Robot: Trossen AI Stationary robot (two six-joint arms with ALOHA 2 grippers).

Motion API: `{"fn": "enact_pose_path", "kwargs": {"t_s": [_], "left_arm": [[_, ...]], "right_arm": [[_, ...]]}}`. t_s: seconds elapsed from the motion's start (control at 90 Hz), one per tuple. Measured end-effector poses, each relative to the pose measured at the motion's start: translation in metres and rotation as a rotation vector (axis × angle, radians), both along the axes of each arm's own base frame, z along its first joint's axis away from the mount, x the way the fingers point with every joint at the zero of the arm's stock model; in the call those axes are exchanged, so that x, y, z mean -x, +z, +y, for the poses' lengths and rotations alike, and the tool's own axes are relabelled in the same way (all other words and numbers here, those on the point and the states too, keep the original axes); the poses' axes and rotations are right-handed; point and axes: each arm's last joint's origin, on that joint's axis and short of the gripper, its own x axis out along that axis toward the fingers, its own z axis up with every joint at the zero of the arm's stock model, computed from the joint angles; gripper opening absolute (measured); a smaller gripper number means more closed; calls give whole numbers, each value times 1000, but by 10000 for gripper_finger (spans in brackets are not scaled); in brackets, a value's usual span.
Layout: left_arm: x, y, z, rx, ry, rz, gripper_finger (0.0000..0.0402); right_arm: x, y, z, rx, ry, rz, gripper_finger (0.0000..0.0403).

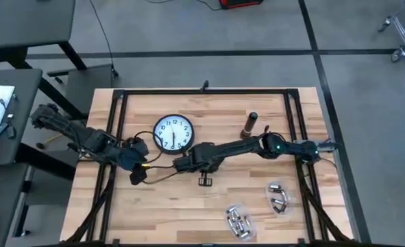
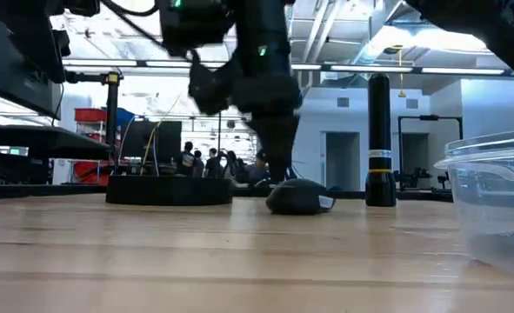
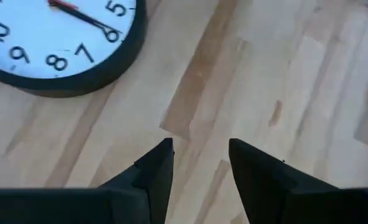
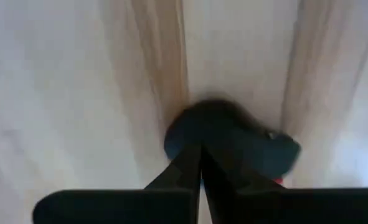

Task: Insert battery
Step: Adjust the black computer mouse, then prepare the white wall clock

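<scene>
Jaws of the right gripper (image 1: 183, 163) clenched empty over a dark object (image 4: 233, 140), clock (image 1: 173, 132) at eleven; left gripper (image 3: 199, 165) released; reopen before grasping.

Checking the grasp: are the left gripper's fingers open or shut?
Open: the left gripper shows bare table between its fingers, holding nothing.
</scene>
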Motion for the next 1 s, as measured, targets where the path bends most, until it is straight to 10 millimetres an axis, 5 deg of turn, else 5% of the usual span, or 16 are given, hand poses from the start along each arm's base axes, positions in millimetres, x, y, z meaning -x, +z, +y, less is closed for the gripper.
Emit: {"fn": "enact_pose_path", "kwargs": {"t_s": [0.211, 0.478, 0.756, 1.0], "left_arm": [[-20, -5, 20, -132, -29, 14, 137], [-62, -27, 67, -100, -140, 145, 182], [-103, -64, 98, -328, -413, 338, 223], [-122, -105, 104, -372, -507, 486, 199]], "right_arm": [[47, 126, 37, -39, 72, -393, 0], [123, 215, 77, 48, 78, -718, 0], [176, 223, 104, 275, -70, -755, 0], [189, 188, 132, 332, -178, -785, 0]]}}
